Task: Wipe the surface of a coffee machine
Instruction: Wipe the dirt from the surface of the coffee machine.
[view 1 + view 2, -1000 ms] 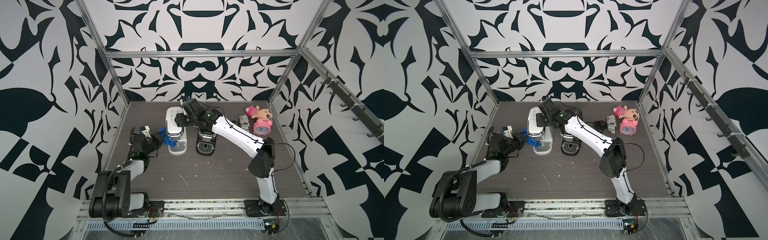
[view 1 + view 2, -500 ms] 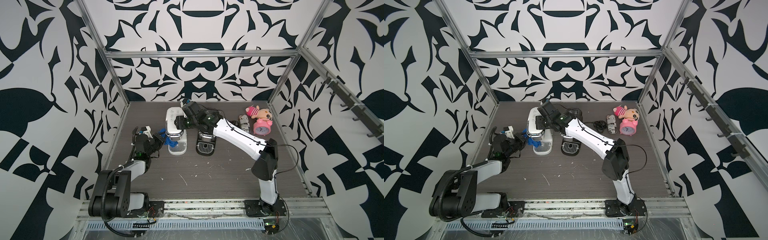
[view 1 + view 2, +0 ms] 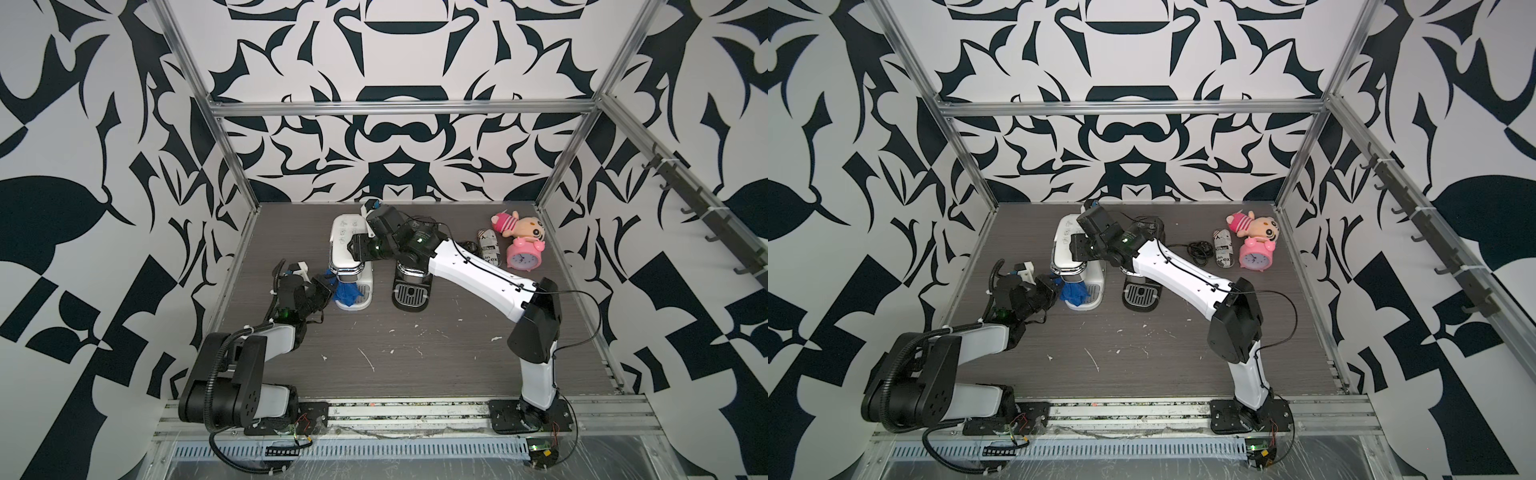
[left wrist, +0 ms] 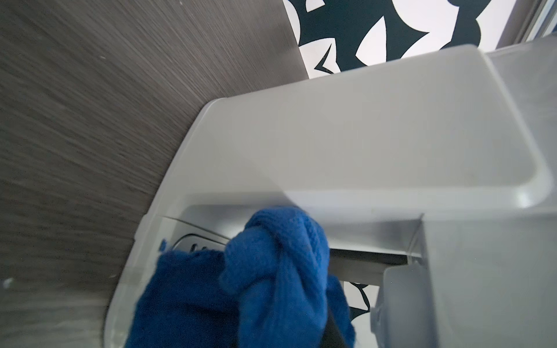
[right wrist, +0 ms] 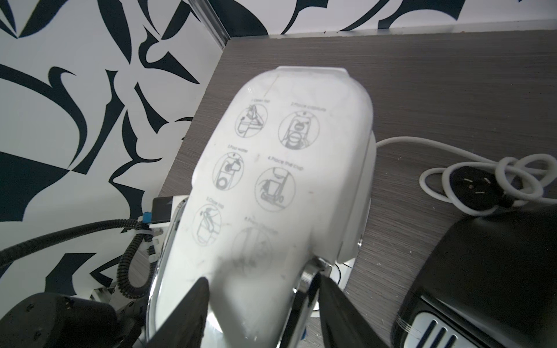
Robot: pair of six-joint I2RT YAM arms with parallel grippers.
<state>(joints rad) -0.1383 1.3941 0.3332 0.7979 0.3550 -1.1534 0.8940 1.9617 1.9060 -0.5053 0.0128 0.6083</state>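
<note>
I see a gray wooden table (image 3: 436, 365). A white coffee machine (image 3: 345, 245) and a black coffee machine (image 3: 409, 291) stand side by side on it. Near the back right corner sit a pink clock (image 3: 523, 258), a soft toy (image 3: 515, 224) and a small roll (image 3: 487, 247). Little white crumbs (image 3: 368, 361) dot the front.

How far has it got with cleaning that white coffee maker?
Early to midway, I'd guess. Done: the knitted blue cloth is picked up, pinched in the left fingers. In hand: it is at the drip tray of the white plastic coffee machine while the right fingers clamp its top. Left: the top, where dark smudges show.
</note>
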